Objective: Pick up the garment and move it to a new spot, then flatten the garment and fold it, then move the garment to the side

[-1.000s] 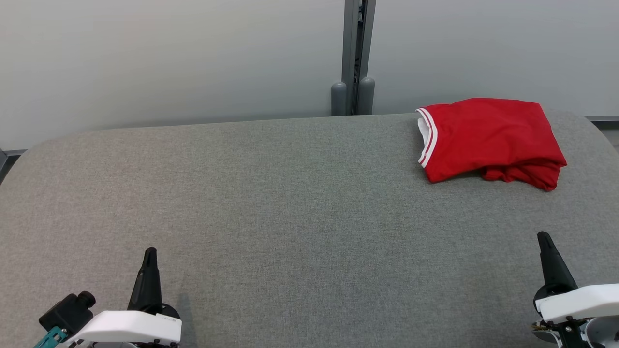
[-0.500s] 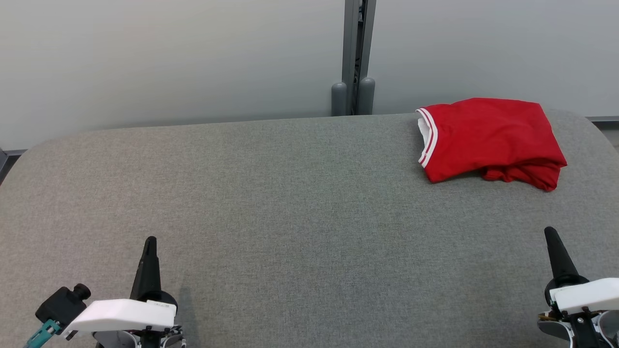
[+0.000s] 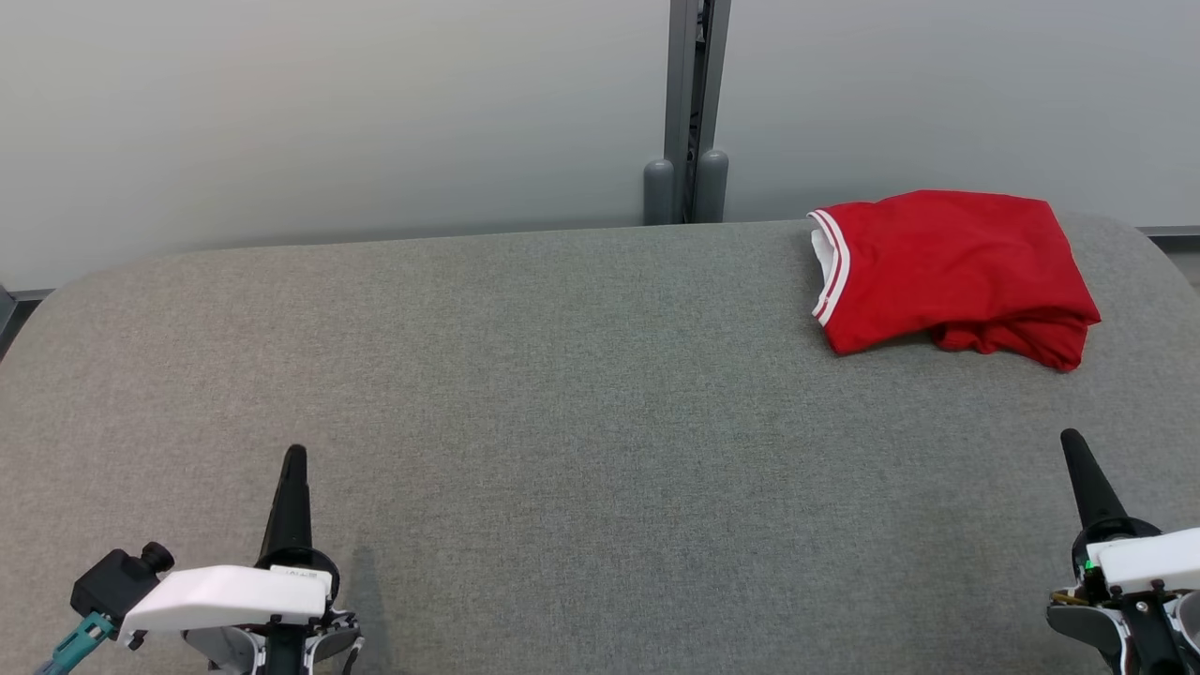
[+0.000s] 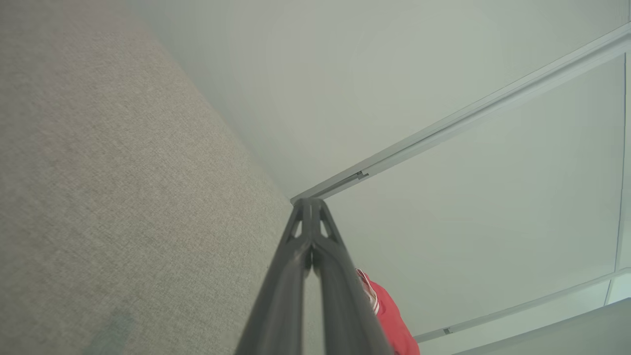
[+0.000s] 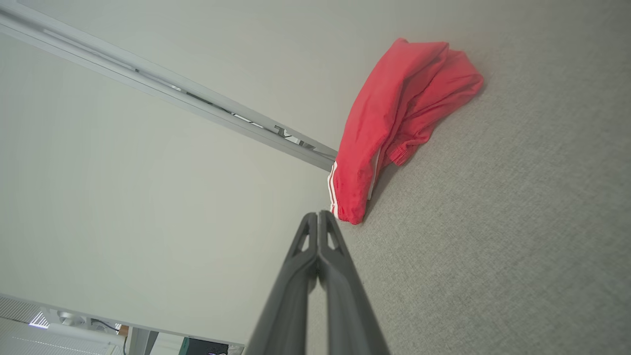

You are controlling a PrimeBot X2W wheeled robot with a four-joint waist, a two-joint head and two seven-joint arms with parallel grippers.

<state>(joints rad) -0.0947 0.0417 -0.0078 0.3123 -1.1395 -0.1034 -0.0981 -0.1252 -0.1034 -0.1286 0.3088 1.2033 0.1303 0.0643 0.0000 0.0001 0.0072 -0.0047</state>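
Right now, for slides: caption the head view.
Red garment far right on table; left claw and right claw shut, clear of it.

The garment (image 3: 952,267) is bright red, with two thin white stripes along its edge band and white inside. The worktop (image 3: 562,375) is grey with a fine woven speckle, and the wall (image 3: 328,112) is pale grey. The left end effector (image 3: 295,457) and the right end effector (image 3: 1071,439) are black, with white casings.

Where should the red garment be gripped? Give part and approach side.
Probably the bunched folds on the near edge of the red garment, approached from the near side by the nearer right gripper. They bulge off the table; the top lies flat. Open the shut jaws first.
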